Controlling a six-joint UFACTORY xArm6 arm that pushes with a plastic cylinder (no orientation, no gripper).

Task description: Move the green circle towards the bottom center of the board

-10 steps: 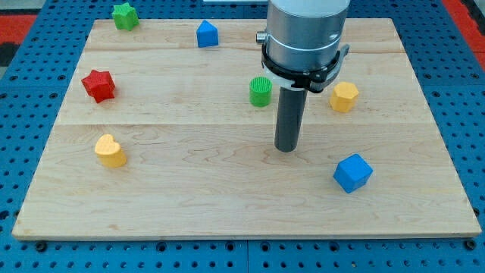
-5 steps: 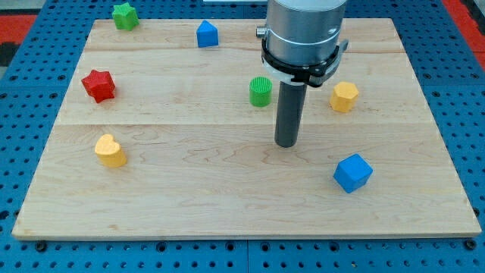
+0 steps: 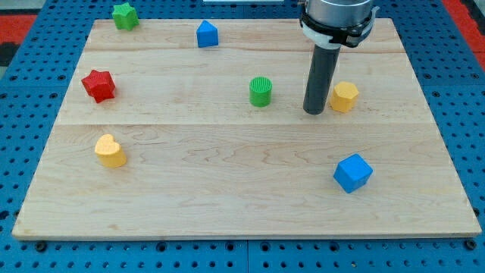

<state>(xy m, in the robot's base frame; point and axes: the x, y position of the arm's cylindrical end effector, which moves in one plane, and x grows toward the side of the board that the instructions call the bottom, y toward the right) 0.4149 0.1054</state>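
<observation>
One green circle (image 3: 261,92) sits clear of my tip (image 3: 314,111), to its left in the view; the tip, a bare rod, holds nothing, just beside the yellow block (image 3: 344,96).

Green star (image 3: 124,15), blue house (image 3: 207,34), red star (image 3: 98,85), yellow heart (image 3: 111,151), yellow hexagon (image 3: 345,96), blue cube (image 3: 352,173).

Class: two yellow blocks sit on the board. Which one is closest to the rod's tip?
The yellow hexagon, just at the view's right of my tip. The yellow heart lies far off near the view's left edge.
</observation>
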